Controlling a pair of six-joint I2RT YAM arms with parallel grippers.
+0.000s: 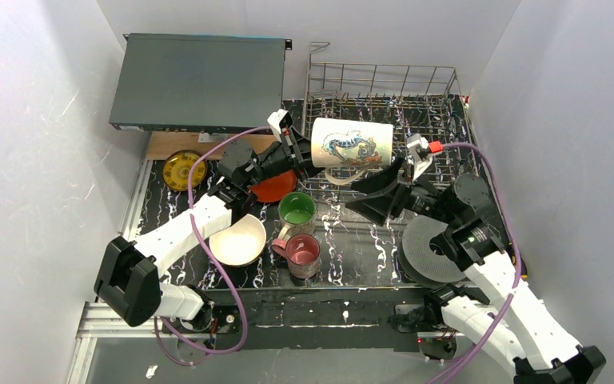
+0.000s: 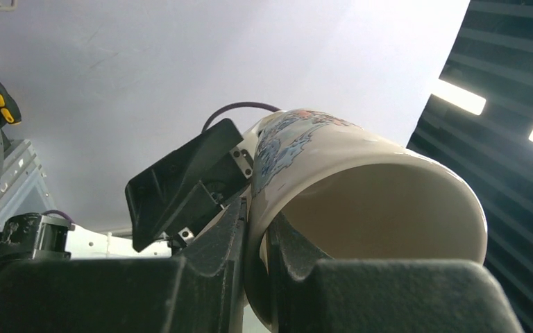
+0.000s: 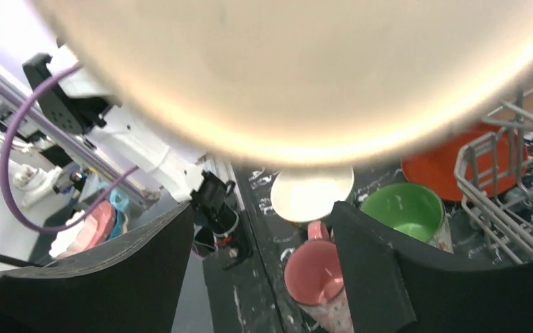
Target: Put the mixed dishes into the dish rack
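Floral mug (image 1: 352, 142) rim between left jaws

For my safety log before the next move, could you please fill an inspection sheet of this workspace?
Surface: black marbled mat; no spill seen.
Job's things: floral mug held sideways above the front edge of the dish rack; red-orange plate, green-lined mug, pink mug, bowl and yellow dish outside it.
Clutter: ribbed disc, grey box.
Grippers: left gripper clamps the mug's rim; right gripper open near its base.
Cables: purple cable along each arm.
Surroundings: white walls.
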